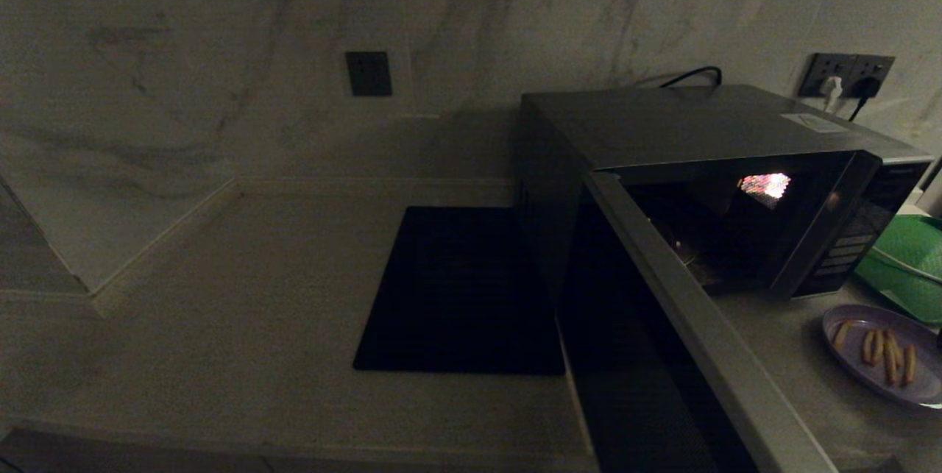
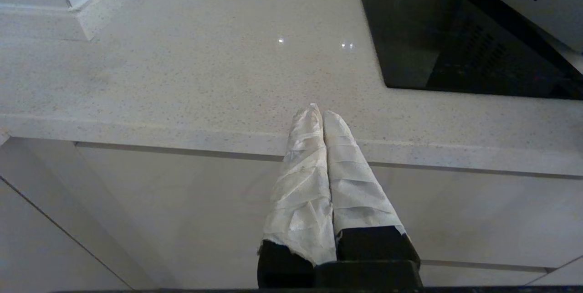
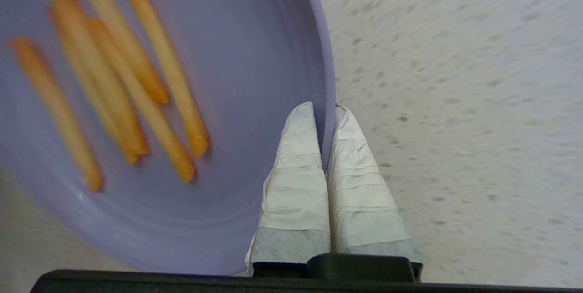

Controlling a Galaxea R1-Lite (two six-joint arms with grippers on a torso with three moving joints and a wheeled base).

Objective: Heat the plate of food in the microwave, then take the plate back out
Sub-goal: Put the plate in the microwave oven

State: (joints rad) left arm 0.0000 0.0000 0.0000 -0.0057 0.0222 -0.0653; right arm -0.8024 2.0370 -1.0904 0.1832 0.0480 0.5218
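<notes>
The lavender plate of food [image 1: 887, 355] rests on the counter at the right, in front of the microwave [image 1: 706, 164], with several golden fries [image 3: 132, 79] on it. The microwave's door [image 1: 662, 340] hangs wide open toward me and the cavity is dimly lit. My right gripper [image 3: 324, 110] is shut on the plate's rim [image 3: 325, 97], one white-wrapped finger inside the plate and one outside. The right gripper does not show in the head view. My left gripper [image 2: 319, 111] is shut on nothing, hovering at the counter's front edge left of the microwave.
A flat black glass cooktop [image 1: 464, 289] lies on the counter left of the microwave. A green mesh tray [image 1: 909, 260] stands beside the microwave at the far right. Wall sockets with plugs [image 1: 846, 76] sit behind. The counter edge [image 2: 182, 133] runs below my left gripper.
</notes>
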